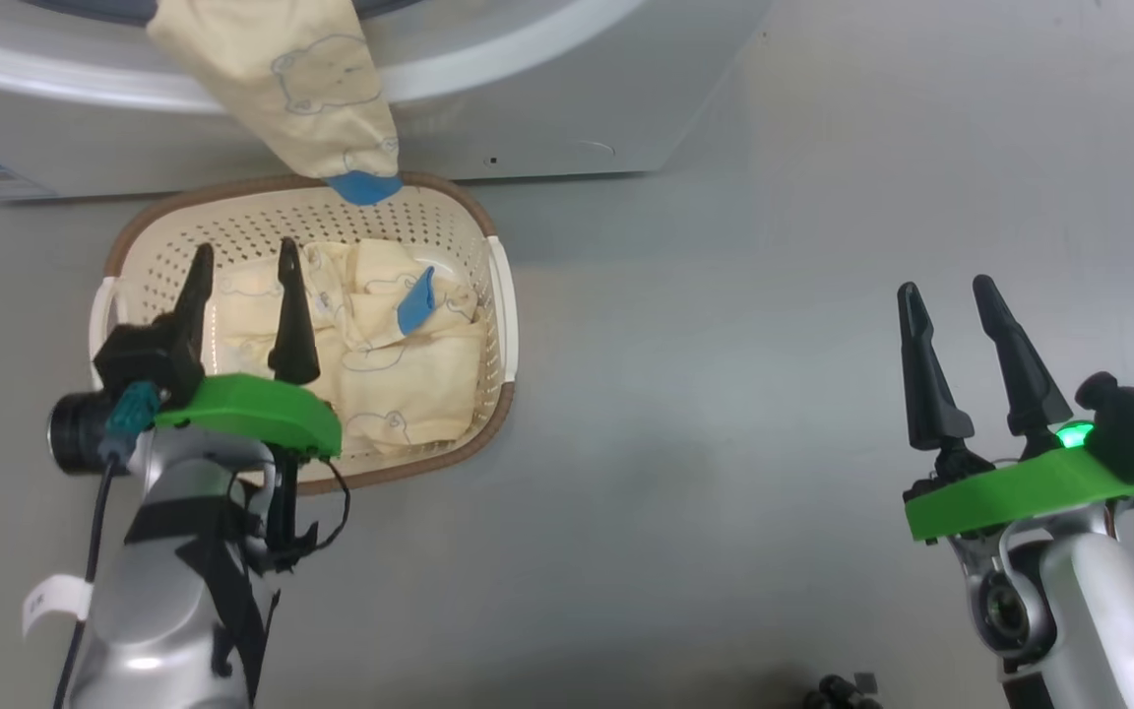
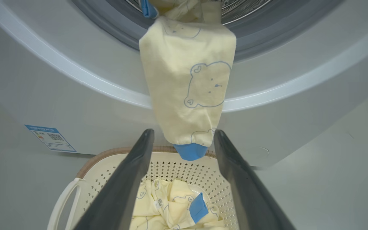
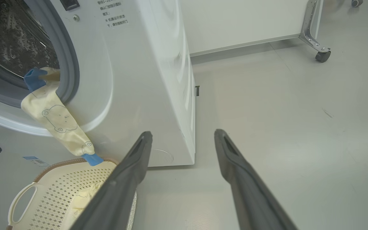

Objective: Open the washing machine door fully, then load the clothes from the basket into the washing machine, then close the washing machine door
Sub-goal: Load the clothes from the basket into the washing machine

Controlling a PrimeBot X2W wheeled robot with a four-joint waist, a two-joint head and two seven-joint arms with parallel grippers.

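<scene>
Left gripper (image 1: 244,246): jaws wide apart, empty, above the basket (image 1: 262,222)
Clothes (image 1: 400,364): lying in basket, just right of its fingers
Hanging piece (image 1: 301,89): draped from washing machine (image 1: 567,118) mouth, ahead of the fingertips
Right gripper (image 1: 946,284): spread, empty, over floor (image 1: 724,394), well apart from basket

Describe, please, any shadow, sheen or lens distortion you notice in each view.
Head view: even light, a soft shadow on the grey floor right of the cream perforated plastic basket. Left wrist view: the wide lens bows the white boxy washing machine's front ring; the hanging pale yellow bear-print garment is sharp. Right wrist view: the machine's side panel shows sheen, its edge curving.
</scene>
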